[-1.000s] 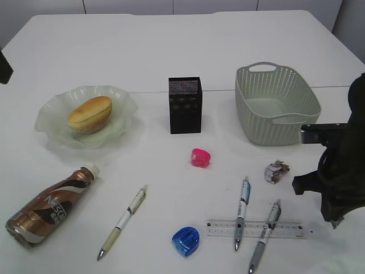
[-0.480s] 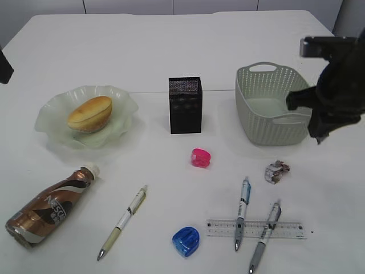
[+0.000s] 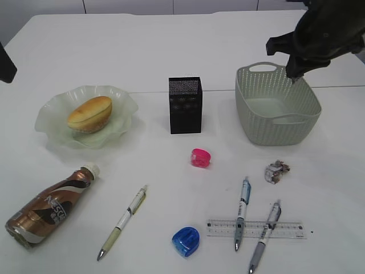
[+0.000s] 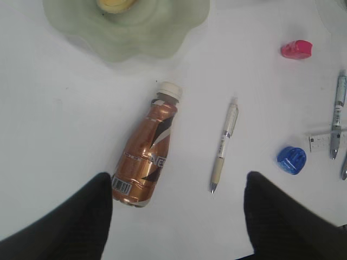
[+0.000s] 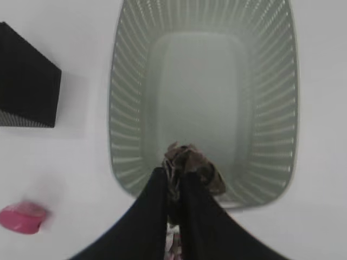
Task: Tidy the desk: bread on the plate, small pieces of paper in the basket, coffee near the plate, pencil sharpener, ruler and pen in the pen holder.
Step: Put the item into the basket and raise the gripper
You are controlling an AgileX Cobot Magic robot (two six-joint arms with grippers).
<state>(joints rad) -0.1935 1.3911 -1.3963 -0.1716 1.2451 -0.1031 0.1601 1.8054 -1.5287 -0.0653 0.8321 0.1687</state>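
My right gripper is shut on a crumpled brown piece of paper and holds it above the near end of the grey basket; in the exterior view the gripper hangs over the basket. A second paper ball lies on the table. My left gripper is open and empty above the coffee bottle, which lies on its side. Bread sits on the plate. The black pen holder stands mid-table.
A pink sharpener and a blue sharpener lie in front of the holder. A beige pen lies at front left. Two blue pens lie across the ruler at front right.
My right arm has risen from the table's front right and swung back to above the basket. The objects on the table have not moved.
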